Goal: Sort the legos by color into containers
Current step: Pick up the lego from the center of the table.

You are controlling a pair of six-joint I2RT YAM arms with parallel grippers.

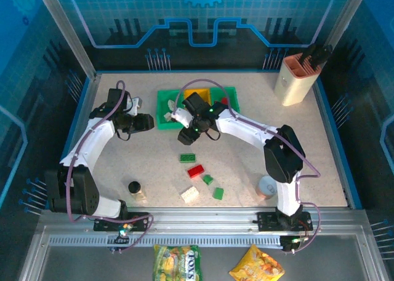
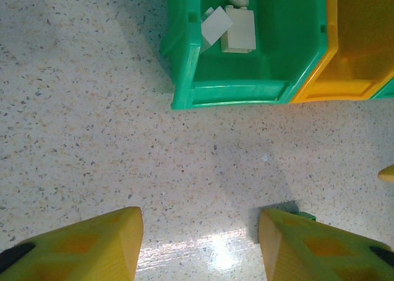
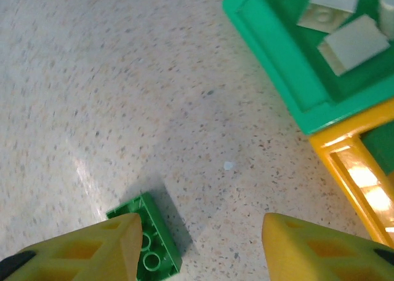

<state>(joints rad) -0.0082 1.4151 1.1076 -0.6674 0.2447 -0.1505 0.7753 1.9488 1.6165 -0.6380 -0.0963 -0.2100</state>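
Observation:
Three bins stand side by side at the back: a green bin (image 1: 165, 110) holding cream bricks (image 2: 237, 29), an orange-yellow bin (image 1: 198, 96) and a second green bin (image 1: 232, 95). My right gripper (image 1: 186, 135) hangs open in front of them, over bare table. A green brick (image 3: 154, 247) lies upside down by its left finger. Nearer the front lie a red brick (image 1: 196, 170), two small green bricks (image 1: 208, 179) (image 1: 218, 193) and a cream brick (image 1: 189, 195). My left gripper (image 1: 148, 122) is open and holds nothing, left of the first green bin (image 2: 234, 93).
A black-capped little jar (image 1: 135, 189) stands at the front left. A round tin can (image 1: 266, 187) sits beside the right arm's base. A tall beige holder (image 1: 297, 78) is at the back right corner. Blue rails edge the table.

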